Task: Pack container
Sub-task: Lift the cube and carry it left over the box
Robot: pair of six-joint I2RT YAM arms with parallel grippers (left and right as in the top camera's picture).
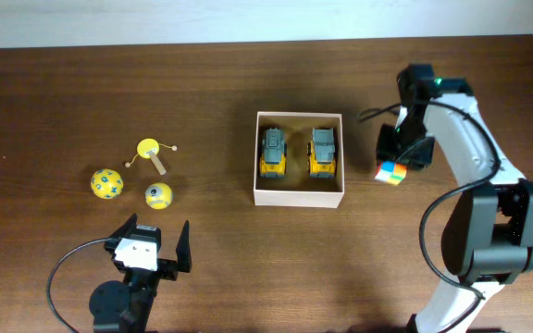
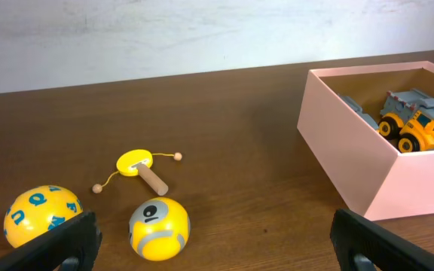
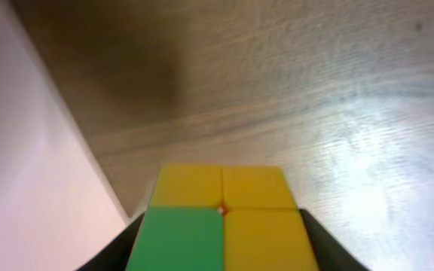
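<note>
Nearest, at the left of the table, the left gripper hovers with its fingers spread wide, released and holding nothing. Just beyond it lie three loose toys: a yellow ball with a grey patch, a yellow ball with blue marks to its left, and a small yellow rattle drum with a wooden handle and two beaded strings a little farther. None of the three touches another.

The container sits near the middle of the table, well to the right of these toys. Inside it two yellow and grey toy trucks stand side by side in the far part.

Just right of the container's right wall, the right gripper is clenched on a colour cube, a dark finger pressed to each side. The cube is held clear of the wood.
</note>
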